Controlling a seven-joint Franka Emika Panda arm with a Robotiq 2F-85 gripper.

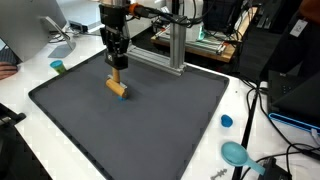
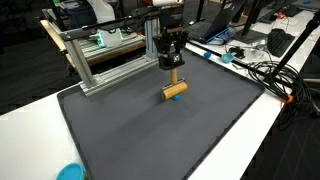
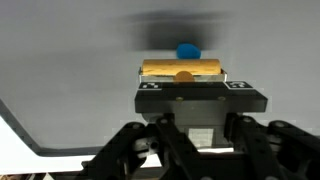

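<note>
A wooden mallet-shaped piece, a short yellow cylinder (image 1: 119,89) with a thin upright peg, sits on or just above the dark grey mat (image 1: 150,125). It shows in both exterior views (image 2: 175,91). My gripper (image 1: 116,62) (image 2: 173,62) hangs straight down over it, fingers closed around the black block at the top of the peg. In the wrist view the cylinder (image 3: 182,68) lies crosswise just beyond the gripper (image 3: 184,84), whose fingertips are hidden by the black block it holds.
An aluminium frame (image 1: 172,50) (image 2: 95,60) stands along the mat's far edge. A teal cup (image 1: 58,67), a blue cap (image 1: 227,121) (image 3: 188,50) and a teal scoop (image 1: 236,153) lie on the white table. Cables (image 2: 270,72) run beside the mat.
</note>
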